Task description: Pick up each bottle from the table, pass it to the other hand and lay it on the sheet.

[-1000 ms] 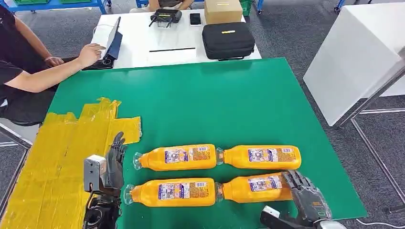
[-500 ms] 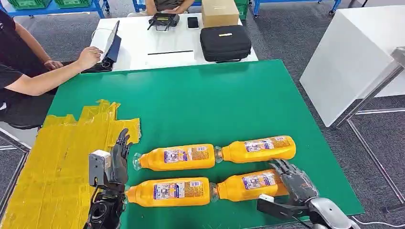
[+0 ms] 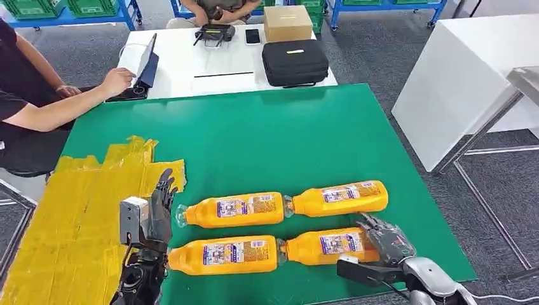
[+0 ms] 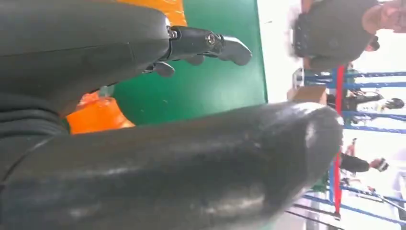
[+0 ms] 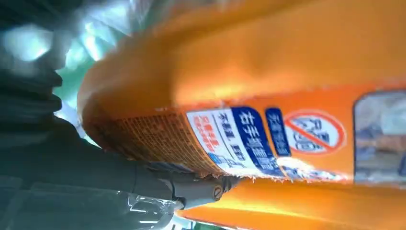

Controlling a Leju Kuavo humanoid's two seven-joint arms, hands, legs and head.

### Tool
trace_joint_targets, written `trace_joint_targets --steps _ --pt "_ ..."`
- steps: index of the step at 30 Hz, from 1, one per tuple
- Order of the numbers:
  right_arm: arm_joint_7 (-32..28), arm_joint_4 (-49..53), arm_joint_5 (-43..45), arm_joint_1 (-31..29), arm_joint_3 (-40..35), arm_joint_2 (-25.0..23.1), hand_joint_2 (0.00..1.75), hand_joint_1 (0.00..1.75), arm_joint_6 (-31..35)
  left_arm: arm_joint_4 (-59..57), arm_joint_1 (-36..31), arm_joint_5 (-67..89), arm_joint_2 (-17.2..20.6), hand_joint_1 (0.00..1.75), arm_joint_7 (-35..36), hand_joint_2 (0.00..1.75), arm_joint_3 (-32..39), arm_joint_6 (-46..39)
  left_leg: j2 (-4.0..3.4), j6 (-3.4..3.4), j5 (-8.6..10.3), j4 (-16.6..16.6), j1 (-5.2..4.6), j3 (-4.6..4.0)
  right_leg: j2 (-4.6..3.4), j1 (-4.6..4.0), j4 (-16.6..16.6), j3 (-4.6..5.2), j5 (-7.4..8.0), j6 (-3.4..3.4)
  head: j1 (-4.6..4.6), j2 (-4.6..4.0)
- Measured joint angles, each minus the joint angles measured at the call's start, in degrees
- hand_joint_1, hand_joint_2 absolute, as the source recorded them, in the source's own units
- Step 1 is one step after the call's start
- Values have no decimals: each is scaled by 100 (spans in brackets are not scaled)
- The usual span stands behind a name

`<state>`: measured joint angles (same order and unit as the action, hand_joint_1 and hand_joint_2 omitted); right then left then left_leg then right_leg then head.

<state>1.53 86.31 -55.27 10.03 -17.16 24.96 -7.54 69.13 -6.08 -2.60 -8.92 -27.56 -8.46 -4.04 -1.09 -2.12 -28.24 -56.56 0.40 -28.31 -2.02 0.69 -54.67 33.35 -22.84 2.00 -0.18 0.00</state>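
On the green table top point(image 3: 267, 140): four orange plastic bottles with printed labels are laid on their sides in two rows of two.
Near-right bottle point(image 3: 327, 246): its base end is wrapped by the right hand point(image 3: 383, 243); the fingers point(image 5: 201, 189) are seen pressed against the label.
Far-right bottle point(image 3: 337, 197): lying just beyond the right hand.
Near-left bottle point(image 3: 222, 255) and far-left bottle point(image 3: 232, 210): lying untouched, caps toward the left hand point(image 3: 156, 213).
Left hand: held upright beside the caps, fingers point(image 4: 210, 43) extended, nothing held.
Yellow taped sheet point(image 3: 76, 216): spread at the table's left, no bottle on it.
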Motion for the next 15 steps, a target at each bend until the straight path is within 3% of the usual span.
trace_joint_targets --steps 5,7,15 --pt "212 22 155 -12 -124 127 175 175 -15 -22 -116 -50 13 0 -39 0 -66 -7 4 4 -10 0 7 49 2 -7 3 -56 -17 20 0 0" --pt "268 37 212 -9 -153 181 175 175 -20 -31 -151 -59 15 0 -41 0 -83 -9 3 1 -3 -2 8 59 1 -7 3 -124 -11 20 -2 0" --pt "441 138 365 77 -201 326 175 175 44 -90 -146 -68 35 0 -41 0 -83 -7 25 -6 -32 -3 10 69 8 -6 21 -148 -42 42 0 0"
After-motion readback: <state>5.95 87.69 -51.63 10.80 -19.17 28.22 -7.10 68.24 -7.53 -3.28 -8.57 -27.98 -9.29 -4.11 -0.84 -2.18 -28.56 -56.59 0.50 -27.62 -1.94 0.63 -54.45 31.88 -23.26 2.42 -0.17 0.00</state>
